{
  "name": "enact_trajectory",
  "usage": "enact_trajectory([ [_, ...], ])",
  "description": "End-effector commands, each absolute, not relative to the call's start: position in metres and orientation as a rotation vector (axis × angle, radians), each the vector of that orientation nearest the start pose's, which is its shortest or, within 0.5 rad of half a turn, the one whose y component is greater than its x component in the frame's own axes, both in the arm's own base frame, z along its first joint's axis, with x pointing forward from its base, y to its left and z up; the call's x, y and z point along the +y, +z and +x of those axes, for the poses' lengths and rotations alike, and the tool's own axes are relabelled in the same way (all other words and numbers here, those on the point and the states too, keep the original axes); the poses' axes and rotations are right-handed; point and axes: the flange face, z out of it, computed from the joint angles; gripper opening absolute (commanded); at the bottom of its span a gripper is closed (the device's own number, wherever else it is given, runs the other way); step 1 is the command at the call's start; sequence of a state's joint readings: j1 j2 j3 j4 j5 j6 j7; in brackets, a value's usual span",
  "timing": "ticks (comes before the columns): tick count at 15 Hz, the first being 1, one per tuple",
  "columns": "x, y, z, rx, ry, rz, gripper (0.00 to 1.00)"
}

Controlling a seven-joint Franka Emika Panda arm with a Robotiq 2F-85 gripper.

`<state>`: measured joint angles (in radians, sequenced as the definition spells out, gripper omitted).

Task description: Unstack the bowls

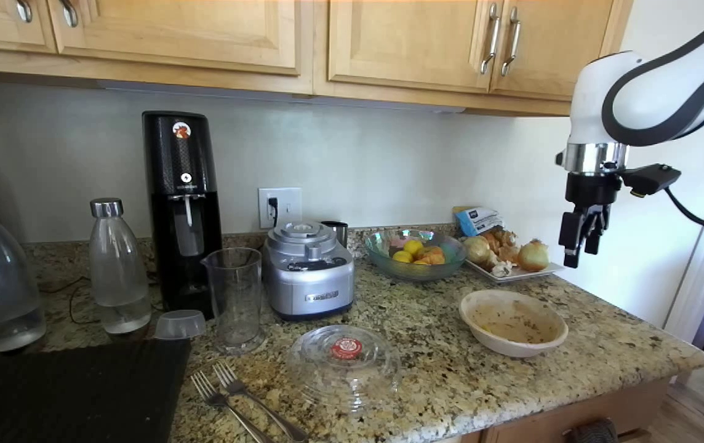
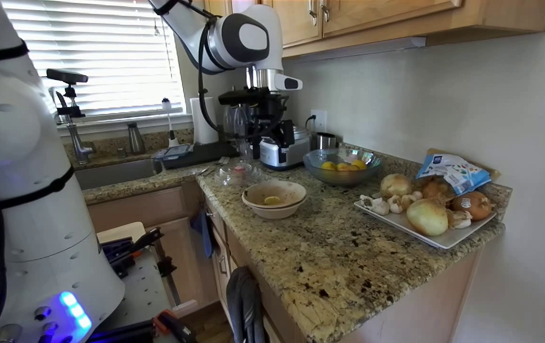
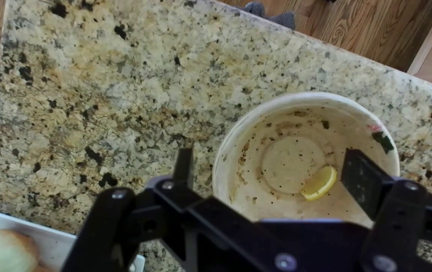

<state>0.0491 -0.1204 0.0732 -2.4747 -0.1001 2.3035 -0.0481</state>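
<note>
Two cream-beige bowls stand stacked on the granite counter. In an exterior view, two rims show: the upper bowl sits inside the lower bowl. In another exterior view, the stack is near the counter's right part, and the rims are hard to tell apart. The wrist view shows the upper bowl's speckled inside with a lemon wedge in it. My gripper is open and empty. It hangs well above the counter in both exterior views, apart from the bowls.
A clear glass bowl of fruit and a white plate of onions and garlic stand at the back. A food processor, a clear plastic lid and forks lie to one side. Cabinets hang above.
</note>
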Motion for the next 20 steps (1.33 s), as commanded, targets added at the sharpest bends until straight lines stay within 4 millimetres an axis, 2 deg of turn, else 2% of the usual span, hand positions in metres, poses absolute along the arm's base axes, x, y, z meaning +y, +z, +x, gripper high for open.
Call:
enact_trajectory([
  [1, 0.046, 0.325, 0.459, -0.379, 0.073, -3.190, 1.00],
  [4, 0.028, 0.312, 0.465, -0.301, 0.060, -3.160, 1.00],
  [10, -0.009, 0.279, 0.484, -0.159, -0.071, -3.078, 1.00],
  [15, -0.016, 0.260, 0.493, -0.091, -0.101, -3.054, 1.00],
  [16, -0.010, 0.263, 0.489, -0.099, -0.066, -3.064, 1.00],
  [20, -0.011, 0.259, 0.493, -0.094, -0.064, -3.063, 1.00],
])
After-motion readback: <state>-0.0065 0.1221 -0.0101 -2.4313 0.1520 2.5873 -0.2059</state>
